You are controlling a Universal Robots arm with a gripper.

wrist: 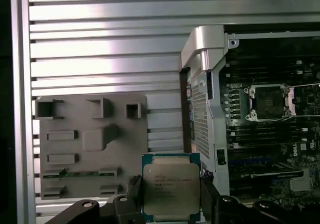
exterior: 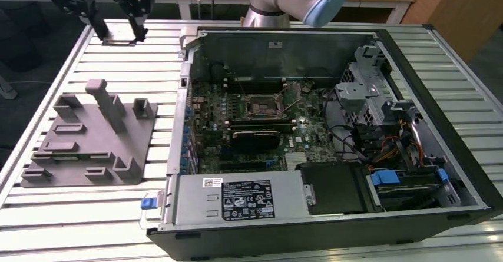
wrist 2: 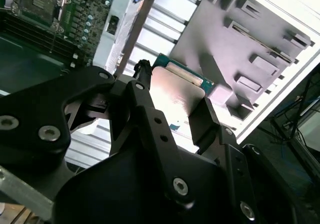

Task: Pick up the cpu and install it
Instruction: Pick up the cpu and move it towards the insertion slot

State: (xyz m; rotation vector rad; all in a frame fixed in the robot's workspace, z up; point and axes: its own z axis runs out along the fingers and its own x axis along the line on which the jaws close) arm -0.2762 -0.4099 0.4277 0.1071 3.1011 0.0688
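1. The desk (exterior: 70, 215) is made of pale metal slats and carries all the other things.
2. An open computer case (exterior: 314, 242) lies on its side at the exterior view's right part of the desk, so its inside faces up.
3. The robot arm (exterior: 283, 0) rises behind the far wall of the case.
4. A grey plastic fixture (exterior: 86, 138) with several posts and pockets lies flat on the desk, at the exterior view's left of the case and a little apart from it. It is also seen in the first wrist view (wrist: 90, 144).
5. A green motherboard (exterior: 235, 106) lies on the floor of the case.
6. The square socket (exterior: 260, 103) sits near the middle of the motherboard, with a metal frame around a dark centre. It is visible in both wrist views (wrist: 269, 102) (wrist 2: 37, 3).
7. The gripper (exterior: 119, 33) hangs over the far corner of the desk at the exterior view's left, beyond the fixture and outside the case. Its black jaws are closed on two opposite edges of the cpu.
8. The cpu (exterior: 119, 40) is held flat between the jaws, with its silvery top facing the first wrist view (wrist: 171, 191). It is well apart from the socket. In the second wrist view the cpu (wrist 2: 177, 98) shows its shiny plate and green rim between the two fingers (wrist 2: 145, 103).
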